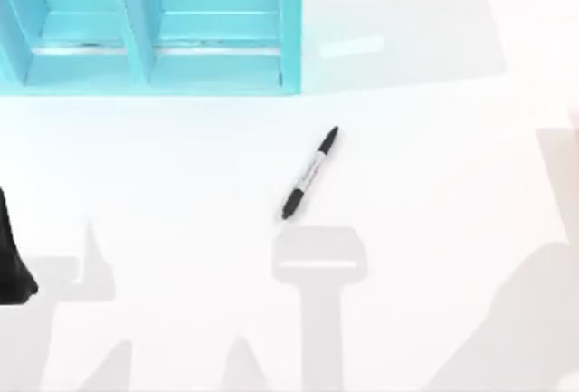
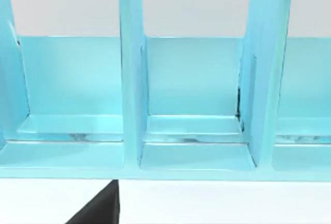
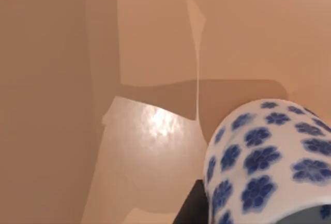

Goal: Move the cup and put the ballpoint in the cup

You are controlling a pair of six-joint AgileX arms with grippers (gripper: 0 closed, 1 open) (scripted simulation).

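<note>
Right gripper finger (image 3: 192, 208) sitting against one cup (image 3: 269, 157), grip unclear. One ballpoint (image 1: 309, 173) lying on table (image 1: 434, 184). Left arm (image 1: 13, 256) idling at left edge.

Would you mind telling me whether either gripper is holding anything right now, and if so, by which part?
The cup sits close against the right wrist camera, probably in the right arm's hold, but the grip itself cannot be told. The ballpoint lies free on the table.

Ballpoint (image 1: 309, 173) flat, diagonal; cup (image 3: 269, 162) blue-flowered.

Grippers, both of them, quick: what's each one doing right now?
Left gripper: cannot be told.
Right gripper: cannot be told; the small white blue-flowered porcelain cup sits right by it.
</note>
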